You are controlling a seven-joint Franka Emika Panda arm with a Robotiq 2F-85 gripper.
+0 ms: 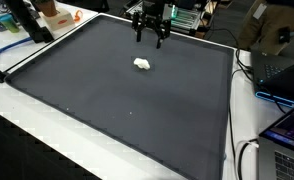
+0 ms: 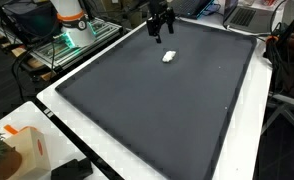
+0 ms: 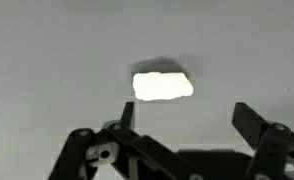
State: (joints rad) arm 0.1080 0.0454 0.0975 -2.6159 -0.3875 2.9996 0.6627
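Note:
A small white crumpled lump [image 1: 142, 64] lies on the dark grey mat [image 1: 117, 100] near its far side; it also shows in an exterior view [image 2: 168, 56] and in the wrist view [image 3: 163, 86]. My gripper [image 1: 150, 38] hangs above the mat a little behind the lump, also seen in an exterior view [image 2: 160, 35]. In the wrist view the two black fingers [image 3: 185, 118] stand wide apart with nothing between them; the lump lies just beyond the fingertips, apart from them.
The mat covers a white table [image 2: 77, 130]. A robot base with orange and white parts [image 2: 72, 20] stands at one side. Laptops and cables [image 1: 282, 110] lie along another edge. A box and a plant [image 2: 12, 150] sit at a corner.

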